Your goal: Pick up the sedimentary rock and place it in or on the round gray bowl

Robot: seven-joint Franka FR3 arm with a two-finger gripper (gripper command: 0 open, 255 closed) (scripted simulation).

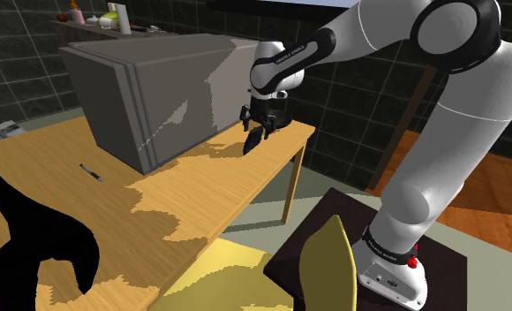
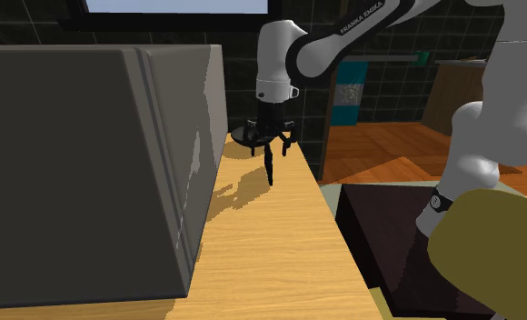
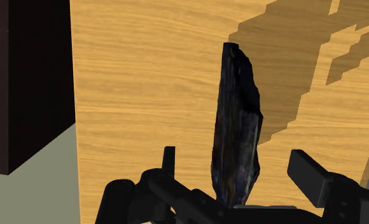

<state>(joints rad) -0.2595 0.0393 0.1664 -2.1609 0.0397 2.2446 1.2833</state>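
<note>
While a big grey box point(image 1: 131, 97) takes up the worktop's point(image 1: 69, 185) left side, the rock point(image 3: 237, 95) stands upright near the far right corner, between the jaws of the gripper point(image 3: 234, 154). The jaws are wide apart with wood showing on both sides of the rock, so nothing is gripped. Dark, thin and slab-like, the rock looks stiff, rough and fairly light, and pinching its flat faces near the upper end should hold it. Just beyond, at that corner, sits the dark round bowl point(image 1: 281, 118); I cannot tell what it holds.
</note>
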